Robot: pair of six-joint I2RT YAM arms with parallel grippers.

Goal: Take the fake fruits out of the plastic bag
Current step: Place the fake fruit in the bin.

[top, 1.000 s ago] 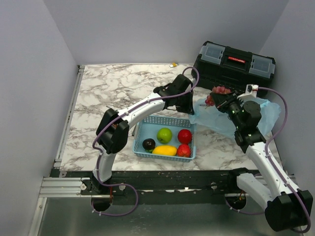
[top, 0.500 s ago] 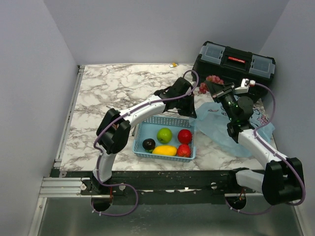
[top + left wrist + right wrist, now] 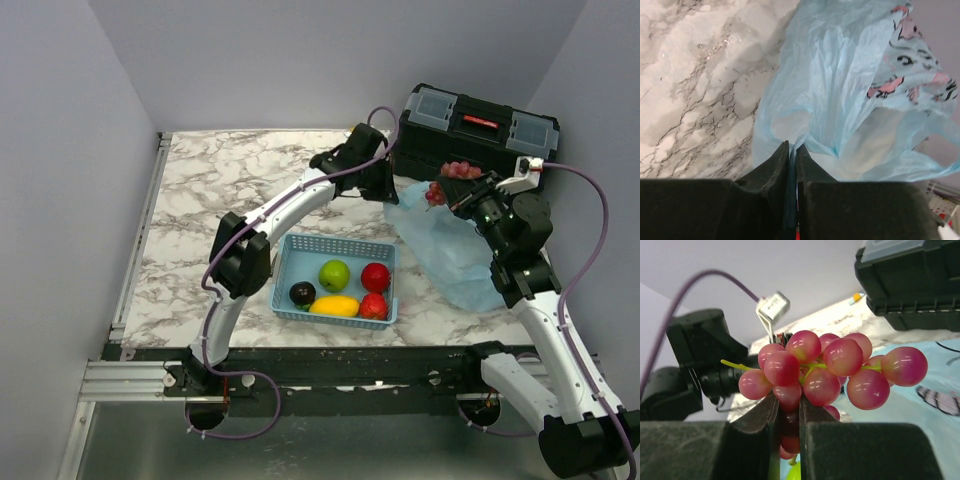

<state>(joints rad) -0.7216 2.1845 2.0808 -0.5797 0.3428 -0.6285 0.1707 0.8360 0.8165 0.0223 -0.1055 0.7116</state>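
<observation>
The light-blue plastic bag (image 3: 450, 250) lies on the marble table right of the basket. My left gripper (image 3: 384, 192) is shut on the bag's edge (image 3: 791, 150); the bag's printed side (image 3: 905, 75) spreads beyond it. My right gripper (image 3: 455, 195) is shut on the dark red grape bunch (image 3: 452, 180), held in the air above the bag; the grapes (image 3: 835, 367) fill the right wrist view. In the basket lie a green apple (image 3: 334, 274), a red apple (image 3: 376, 277), a red strawberry-like fruit (image 3: 373, 306) and a yellow oblong fruit (image 3: 335, 306).
The light-blue latticed basket (image 3: 290, 262) sits at the table's front centre and also holds a dark plum (image 3: 302, 294). A black toolbox (image 3: 480, 130) stands at the back right, just behind the bag. The table's walls rise at left, back and right.
My right gripper has carried the grape bunch higher up above the bag. My left gripper has pulled the bag's edge back toward the far side.
</observation>
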